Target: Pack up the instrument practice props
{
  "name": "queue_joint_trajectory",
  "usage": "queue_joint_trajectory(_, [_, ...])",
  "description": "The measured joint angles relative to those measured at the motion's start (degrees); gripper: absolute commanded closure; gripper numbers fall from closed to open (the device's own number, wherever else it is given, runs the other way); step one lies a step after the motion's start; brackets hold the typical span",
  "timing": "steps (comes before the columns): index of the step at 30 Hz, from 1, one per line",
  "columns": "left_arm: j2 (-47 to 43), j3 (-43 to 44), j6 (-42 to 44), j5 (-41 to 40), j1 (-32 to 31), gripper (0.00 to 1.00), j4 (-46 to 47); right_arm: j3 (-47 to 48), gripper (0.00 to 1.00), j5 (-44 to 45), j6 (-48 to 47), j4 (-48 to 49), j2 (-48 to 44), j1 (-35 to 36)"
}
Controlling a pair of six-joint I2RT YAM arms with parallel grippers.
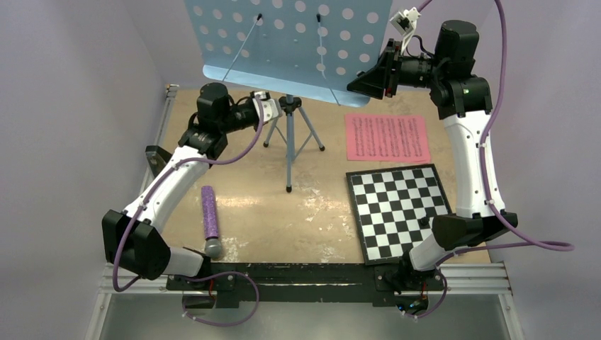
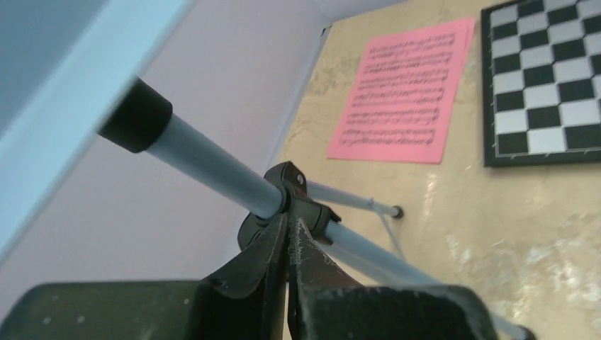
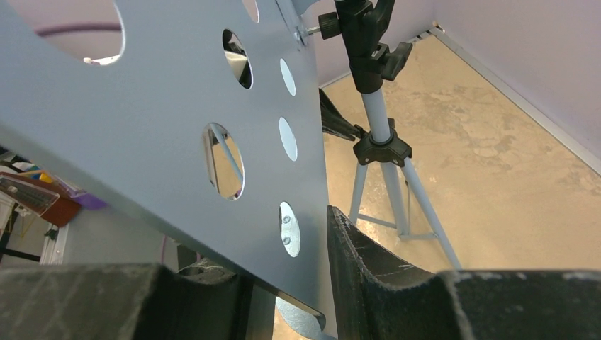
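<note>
Right gripper (image 1: 358, 85) partly open around the lower corner of the music stand (image 1: 290, 42) panel. Left gripper (image 2: 287, 230) fingers pressed together, tips against the pole's black collar (image 2: 283, 185). Pink sheet music (image 1: 387, 137) on the table below the right gripper.

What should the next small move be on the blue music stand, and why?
Probably close the right claw firmly on the perforated desk of the music stand before tilting it. The desk edge lies between its fingers, but a real pinch isn't clear. The left claw, fingers together, sits at the black collar on the pole, and the stand is upright on spread legs.
</note>
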Motion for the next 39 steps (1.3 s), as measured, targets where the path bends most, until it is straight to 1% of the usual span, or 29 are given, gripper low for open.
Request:
queue_joint_trajectory(3, [0.0, 1.8, -7.7, 1.6, 0.0, 0.68, -0.4, 0.0, 0.66, 0.0, 0.0, 0.0, 0.0, 0.0])
queue_joint_trajectory(4, [0.0, 2.2, -9.2, 1.8, 0.0, 0.64, -0.8, 0.0, 0.66, 0.0, 0.0, 0.0, 0.0, 0.0])
queue_joint_trajectory(6, [-0.1, 2.6, -11.5, 2.1, 0.0, 0.59, -1.6, 0.0, 0.66, 0.0, 0.0, 0.0, 0.0, 0.0])
queue_joint_trajectory(8, [-0.2, 2.6, -11.9, 1.7, 0.0, 0.54, -2.4, 0.0, 0.66, 0.0, 0.0, 0.0, 0.0, 0.0])
queue_joint_trajectory(11, [-0.9, 2.5, -10.9, -0.2, 0.0, 0.51, -3.4, 0.0, 0.66, 0.0, 0.0, 0.0, 0.0, 0.0])
queue_joint_trajectory(18, [-4.5, 1.5, -8.3, -5.8, 1.2, 0.51, -4.1, 0.0, 0.66, 0.0, 0.0, 0.0, 0.0, 0.0])
queue_joint_trajectory(25, [-5.2, 0.3, -11.6, -6.3, 1.4, 0.54, -3.9, 0.0, 0.66, 0.0, 0.0, 0.0, 0.0, 0.0])
queue_joint_trajectory(30, [-4.2, -0.1, -18.4, -6.1, 1.4, 0.59, -3.2, 0.0, 0.66, 0.1, 0.0, 0.0, 0.0, 0.0])
queue_joint_trajectory(36, [-1.8, -0.1, -29.9, -6.2, 1.4, 0.67, 0.5, 0.0, 0.66, 0.2, -0.3, -0.1, -0.1, 0.0])
queue_joint_trajectory(39, [-0.9, -0.1, -36.1, -7.5, 1.4, 0.7, 1.9, -0.1, 0.66, 0.2, -0.6, -0.1, -0.2, 0.0])
